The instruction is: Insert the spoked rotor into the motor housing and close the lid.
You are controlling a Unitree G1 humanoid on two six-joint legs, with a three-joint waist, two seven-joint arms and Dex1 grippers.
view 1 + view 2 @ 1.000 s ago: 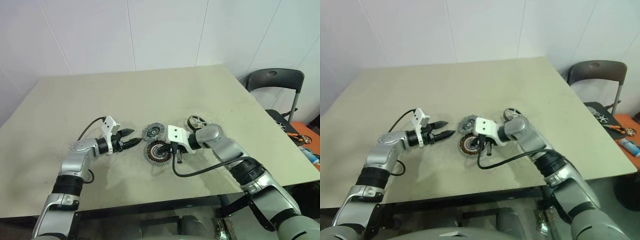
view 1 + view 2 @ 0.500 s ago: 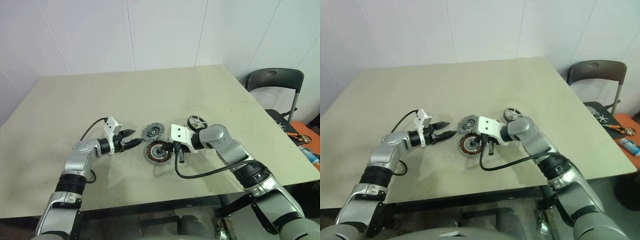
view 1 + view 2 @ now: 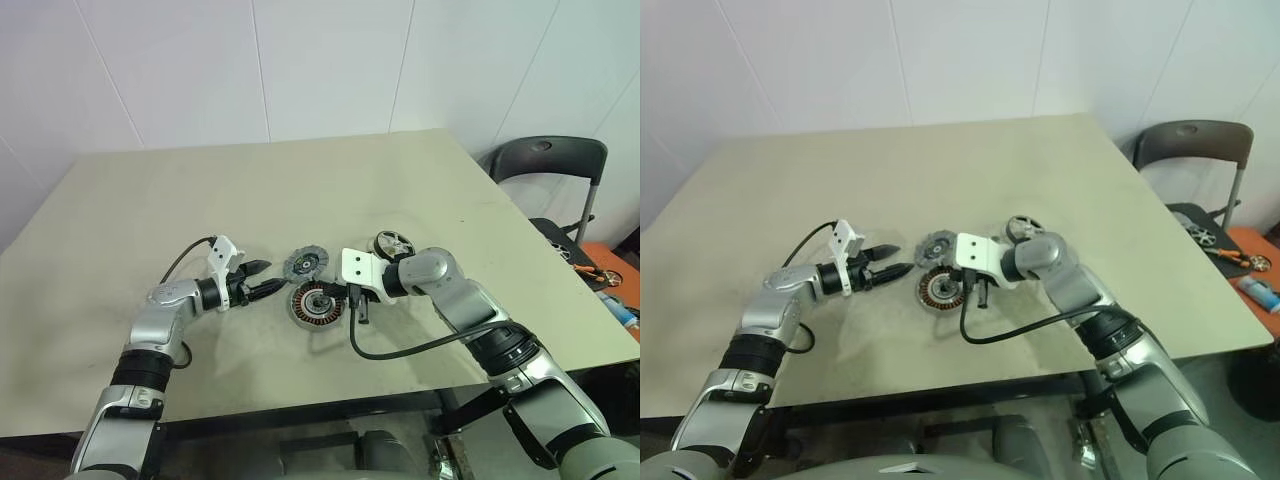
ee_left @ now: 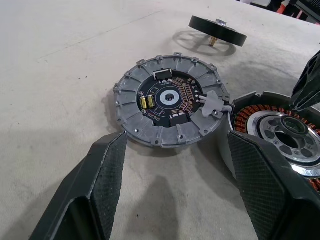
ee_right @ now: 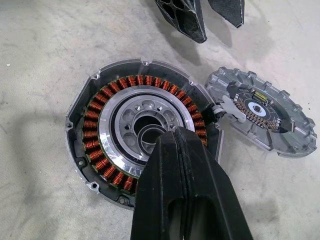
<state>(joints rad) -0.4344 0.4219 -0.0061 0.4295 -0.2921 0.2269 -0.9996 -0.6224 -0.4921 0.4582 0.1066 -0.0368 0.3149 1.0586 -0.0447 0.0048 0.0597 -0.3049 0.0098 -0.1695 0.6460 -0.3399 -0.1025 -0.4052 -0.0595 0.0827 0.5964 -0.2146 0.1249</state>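
Observation:
The motor housing (image 3: 315, 303) lies open on the table, its copper windings (image 5: 107, 107) ringing a silver core. The lid (image 3: 306, 263) lies just behind it with its circuit side up, touching the housing's rim. The spoked rotor (image 3: 392, 243) rests apart, to the right of both. My right gripper (image 5: 184, 142) is shut, empty, its tip over the housing's hollow centre. My left gripper (image 4: 179, 145) is open and level just left of the parts. One finger (image 4: 102, 175) is near the lid's edge and the other (image 4: 265, 175) is beside the housing (image 4: 280, 135). Nothing is between them.
A black cable (image 3: 400, 345) from my right wrist loops over the table toward its front edge. A dark chair (image 3: 545, 165) stands beyond the table's right edge, with small tools (image 3: 598, 272) on an orange surface below it.

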